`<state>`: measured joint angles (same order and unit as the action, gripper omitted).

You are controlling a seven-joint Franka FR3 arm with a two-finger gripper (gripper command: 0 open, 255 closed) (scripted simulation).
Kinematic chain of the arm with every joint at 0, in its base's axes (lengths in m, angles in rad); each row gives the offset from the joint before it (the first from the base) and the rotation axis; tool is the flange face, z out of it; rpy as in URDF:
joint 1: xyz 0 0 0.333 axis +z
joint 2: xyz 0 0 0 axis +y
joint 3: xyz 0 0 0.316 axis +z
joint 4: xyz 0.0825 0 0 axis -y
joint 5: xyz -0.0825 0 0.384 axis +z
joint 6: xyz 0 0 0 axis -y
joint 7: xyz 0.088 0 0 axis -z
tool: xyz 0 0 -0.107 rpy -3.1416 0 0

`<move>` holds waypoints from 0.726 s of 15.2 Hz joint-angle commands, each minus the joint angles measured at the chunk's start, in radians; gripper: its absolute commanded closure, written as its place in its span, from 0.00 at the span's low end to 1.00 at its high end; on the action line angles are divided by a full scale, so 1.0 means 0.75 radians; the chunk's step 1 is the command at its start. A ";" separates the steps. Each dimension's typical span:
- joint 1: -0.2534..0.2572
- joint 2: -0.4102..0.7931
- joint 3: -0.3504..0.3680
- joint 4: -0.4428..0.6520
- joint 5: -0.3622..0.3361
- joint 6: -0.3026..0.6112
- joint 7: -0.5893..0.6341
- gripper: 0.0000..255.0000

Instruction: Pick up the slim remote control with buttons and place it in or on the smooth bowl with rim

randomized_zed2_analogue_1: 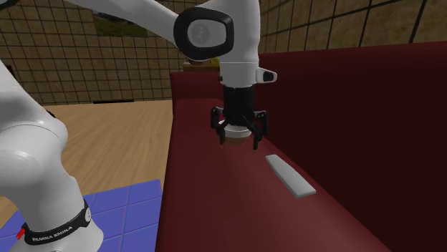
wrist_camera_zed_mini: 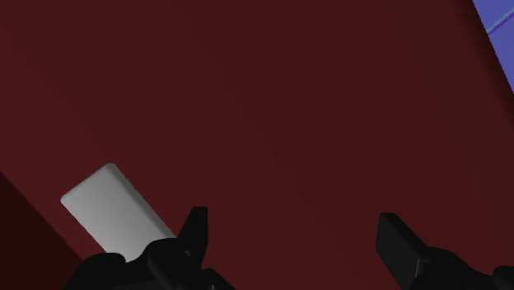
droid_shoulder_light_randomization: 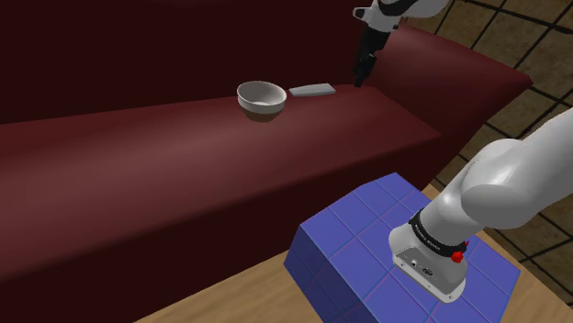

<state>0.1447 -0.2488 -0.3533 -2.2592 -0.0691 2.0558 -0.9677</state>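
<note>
Black two-finger gripper (droid_shoulder_light_randomization: 362, 79) is wide open and empty, upper right of centre in the shoulder view. Slim flat light-grey remote (droid_shoulder_light_randomization: 313, 90) lies flat on the dark red sofa seat (droid_shoulder_light_randomization: 184, 138), just left of the gripper and beside the white rimmed bowl (droid_shoulder_light_randomization: 262, 98). Its long axis runs left-right, one end toward the bowl. Likely light, stiff, slick and thin, so pinch across the narrow width at mid-length.

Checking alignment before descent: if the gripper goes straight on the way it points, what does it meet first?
Probably the bare sofa seat; the remote lies off to one side of the open gripper, outside its fingers.
</note>
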 commanded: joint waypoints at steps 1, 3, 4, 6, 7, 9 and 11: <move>0.020 0.099 -0.031 0.049 0.026 0.056 -0.146 0.00; 0.036 0.208 -0.053 0.116 0.067 0.098 -0.286 0.00; 0.040 0.263 -0.059 0.152 0.091 0.117 -0.356 0.00; 0.044 0.373 -0.063 0.229 0.140 0.148 -0.492 0.00; 0.044 0.427 -0.061 0.270 0.165 0.160 -0.559 0.00; 0.035 0.533 -0.048 0.355 0.213 0.180 -0.687 0.00; 0.021 0.635 -0.026 0.444 0.254 0.194 -0.806 0.00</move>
<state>0.1635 0.1925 -0.3813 -1.9596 0.1075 2.1992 -1.5247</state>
